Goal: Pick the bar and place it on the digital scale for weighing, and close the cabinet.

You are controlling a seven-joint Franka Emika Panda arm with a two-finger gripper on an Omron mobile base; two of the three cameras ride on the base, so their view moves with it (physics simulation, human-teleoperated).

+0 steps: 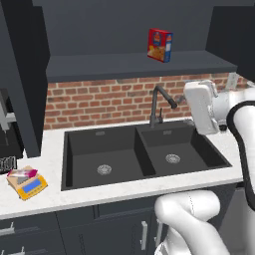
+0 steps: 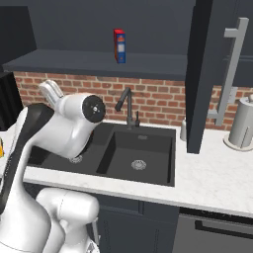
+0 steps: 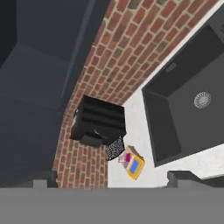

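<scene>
While the bar (image 1: 22, 173) lay on the scale (image 1: 28, 184) at the far left of the bench (image 1: 50, 149), just beside a dark appliance (image 3: 98, 121) by the brick wall (image 1: 99, 102), the arm stood well apart from it over the right side. A cabinet door (image 1: 20, 74) hung open above the scale's end of the bench. Next came the black double sink (image 1: 139, 152) with a drain in each basin, and the dark faucet (image 1: 158, 102) rose behind its middle. On the shelf (image 1: 139, 64) above the faucet stood a red and blue box (image 1: 160, 45), upright. The hand (image 3: 112, 181) was raised high and tilted, looking back down at the scale from afar; its two fingertips (image 3: 43, 180) stood spread wide with nothing between them. Farther right, in the right base view, another cabinet door (image 2: 212, 74) with a long silver handle (image 2: 231, 69) stood open over the bench, and a white paper-towel roll (image 2: 243, 123) stood at the far right.
</scene>
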